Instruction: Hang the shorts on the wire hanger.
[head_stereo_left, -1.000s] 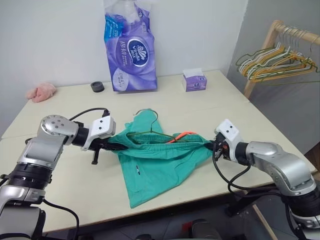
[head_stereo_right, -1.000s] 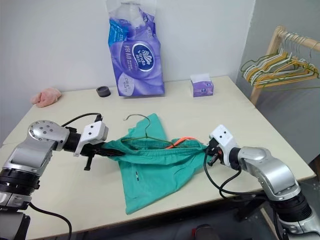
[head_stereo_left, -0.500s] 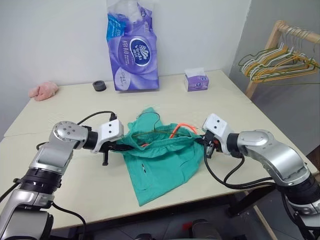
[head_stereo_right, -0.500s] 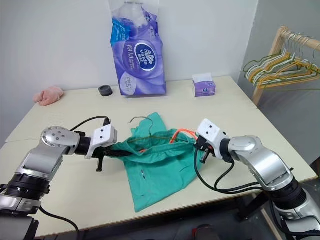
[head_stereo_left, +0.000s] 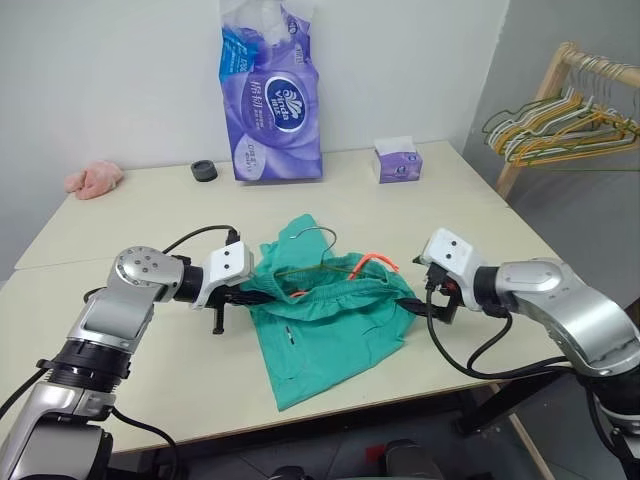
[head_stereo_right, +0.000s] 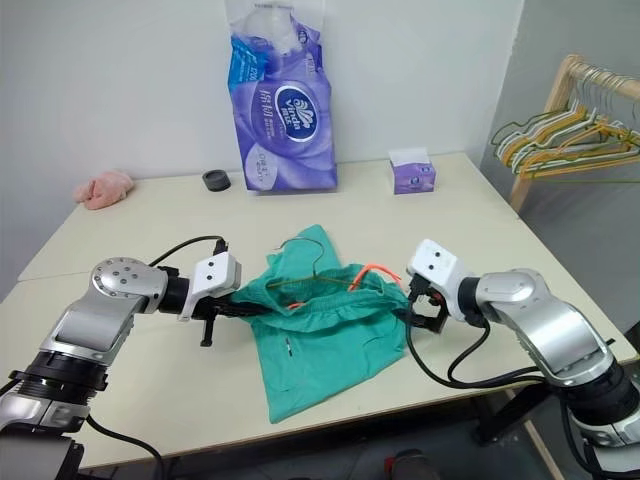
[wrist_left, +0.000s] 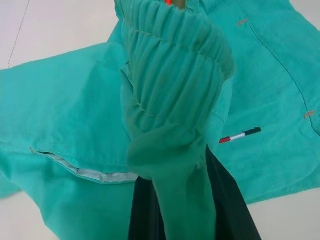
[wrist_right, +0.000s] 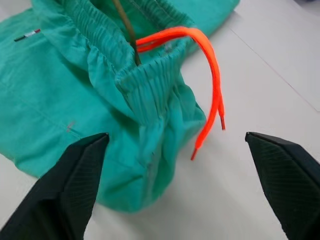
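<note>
One pair of teal-green shorts (head_stereo_left: 335, 320) lay on the tabletop (head_stereo_left: 120, 220) near its front edge, between the two arms, with one leg trailing toward the front edge and the gathered waistband bunched up on the far side. One orange drawstring (wrist_right: 212, 80) spilled out of the waistband onto the bare surface on the right side. One wire hanger (head_stereo_left: 318, 240) was threaded into the waistband, its curved hook standing out above the cloth on the far side. The left pincer (head_stereo_left: 243, 297) was clamped on the left end of the waistband, the elastic gathered up between its two black fingers (wrist_left: 230, 210). The right pincer (wrist_right: 185, 190) stood with its fingers spread wide, holding nothing, just beside the right end of the waistband and the drawstring. Farther back on the tabletop were one purple tissue multipack (head_stereo_left: 272, 100), one small purple tissue box (head_stereo_left: 398, 160), one black ring (head_stereo_left: 205, 170) and one pink cloth lump (head_stereo_left: 93, 180). One wooden rack (head_stereo_left: 545, 105) off the right edge carried a bunch of yellow and green hangers (head_stereo_left: 560, 120).
</note>
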